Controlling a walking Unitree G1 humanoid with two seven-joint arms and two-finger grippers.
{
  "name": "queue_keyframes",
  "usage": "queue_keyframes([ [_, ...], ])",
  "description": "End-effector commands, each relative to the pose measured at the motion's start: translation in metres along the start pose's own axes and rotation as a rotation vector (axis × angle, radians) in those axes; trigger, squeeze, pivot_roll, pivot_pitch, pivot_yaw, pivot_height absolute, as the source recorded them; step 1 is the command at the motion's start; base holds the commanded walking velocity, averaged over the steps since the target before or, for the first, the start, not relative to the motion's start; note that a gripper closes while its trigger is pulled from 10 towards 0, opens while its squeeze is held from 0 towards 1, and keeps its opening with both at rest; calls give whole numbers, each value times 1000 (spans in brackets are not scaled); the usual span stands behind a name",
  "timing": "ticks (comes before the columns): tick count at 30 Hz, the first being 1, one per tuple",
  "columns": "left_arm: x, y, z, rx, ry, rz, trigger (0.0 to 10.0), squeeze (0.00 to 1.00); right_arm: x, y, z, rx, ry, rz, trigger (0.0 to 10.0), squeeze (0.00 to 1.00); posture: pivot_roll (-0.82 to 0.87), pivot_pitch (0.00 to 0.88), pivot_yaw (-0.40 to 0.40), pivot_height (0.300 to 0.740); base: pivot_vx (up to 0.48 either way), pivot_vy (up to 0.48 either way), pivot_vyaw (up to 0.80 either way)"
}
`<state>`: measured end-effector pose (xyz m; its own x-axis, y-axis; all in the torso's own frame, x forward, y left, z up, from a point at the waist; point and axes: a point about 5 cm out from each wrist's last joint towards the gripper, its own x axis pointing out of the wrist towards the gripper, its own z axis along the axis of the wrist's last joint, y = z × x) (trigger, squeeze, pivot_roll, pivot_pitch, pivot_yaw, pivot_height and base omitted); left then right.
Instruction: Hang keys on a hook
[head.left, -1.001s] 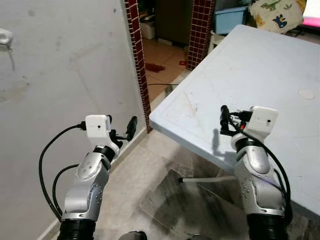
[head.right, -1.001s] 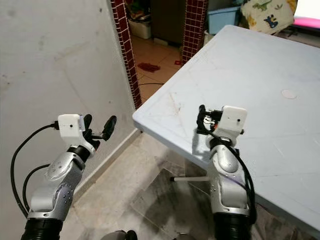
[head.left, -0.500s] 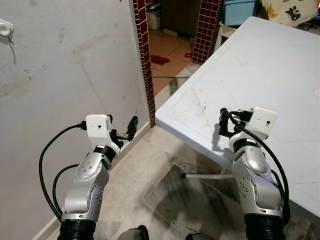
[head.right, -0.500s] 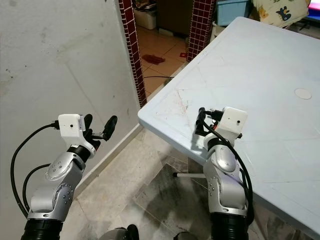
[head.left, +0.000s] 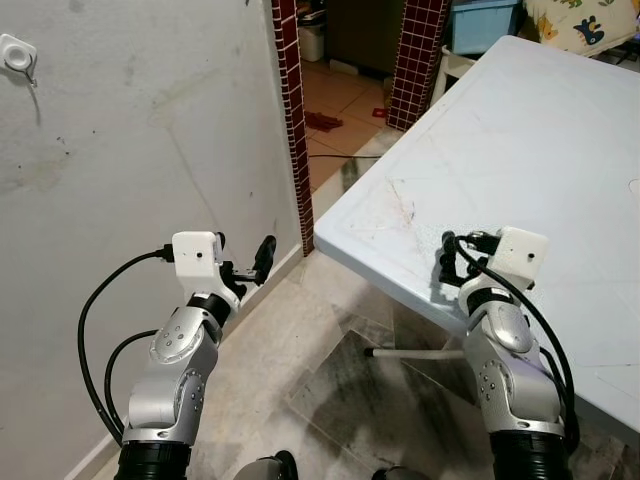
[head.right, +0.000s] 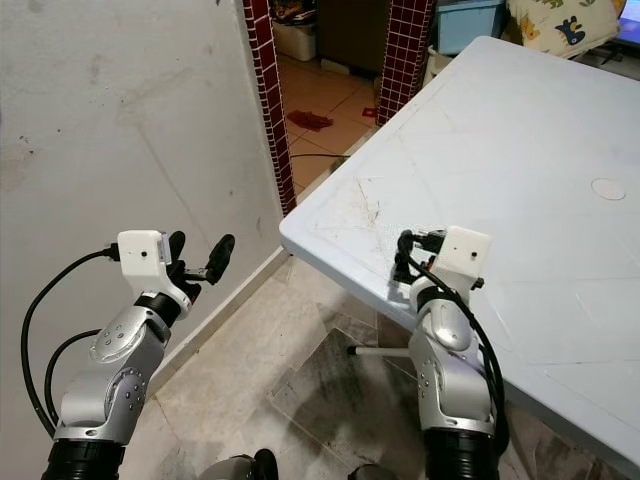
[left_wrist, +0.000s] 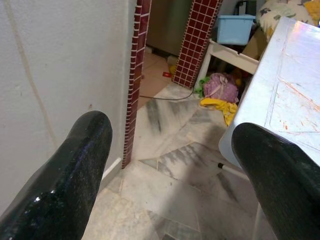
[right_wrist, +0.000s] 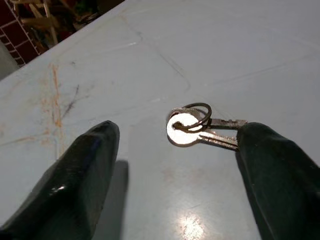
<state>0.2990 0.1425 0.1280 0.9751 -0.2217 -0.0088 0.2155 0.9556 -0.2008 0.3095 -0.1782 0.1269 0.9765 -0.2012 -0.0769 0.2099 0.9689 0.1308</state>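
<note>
A small bunch of silver keys on a ring (right_wrist: 200, 127) lies flat on the pale blue table (head.left: 520, 150), near its front corner. My right gripper (right_wrist: 177, 132) hangs open just above the tabletop, one black finger on each side of the keys without touching them. From the head, that gripper (head.left: 446, 262) sits over the table's near edge. A white hook (head.left: 18, 55) is fixed high on the grey wall at the far left. My left gripper (head.left: 243, 255) is open and empty, held out over the floor beside the wall.
Red-tiled pillars (head.left: 292, 110) frame a doorway between the wall and the table. A blue bin (head.left: 483, 22) stands beyond it. A white table leg bar (head.left: 415, 352) runs under the table over the marble floor. A small white disc (head.right: 607, 187) lies on the tabletop.
The camera has shifted, moving the table and wall in the picture. My right gripper has sunk a little lower toward the tabletop. The left arm holds the same pose.
</note>
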Motion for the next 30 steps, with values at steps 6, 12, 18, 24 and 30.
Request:
queue_keyframes([
  [6, -3, 2, 1, 20, 1, 0, 10000, 0, 9, 1, 1, 4, -29, 21, 4667, 0, -33, 173, 80, 740, 0, 0, 0],
  [12, -3, 2, 1, 26, 1, -1, 10000, 0, 13, 3, 2, 0, -43, 29, 5843, 0, -27, 172, 81, 740, 0, 0, 0],
  [18, -4, 3, 1, 30, 1, 1, 10000, 0, 16, 3, 1, 7, -55, 32, 5059, 0, -23, 171, 78, 740, 0, 0, 0],
  [24, -4, 3, 1, 33, 1, 0, 10000, 0, 20, 4, 1, 21, -65, 29, 2275, 0, -18, 168, 79, 740, 0, 0, 0],
  [30, -5, 4, 2, 41, 0, 0, 10000, 0, 21, 5, 1, 69, -65, 14, 39, 0, -14, 167, 83, 740, 0, 0, 0],
])
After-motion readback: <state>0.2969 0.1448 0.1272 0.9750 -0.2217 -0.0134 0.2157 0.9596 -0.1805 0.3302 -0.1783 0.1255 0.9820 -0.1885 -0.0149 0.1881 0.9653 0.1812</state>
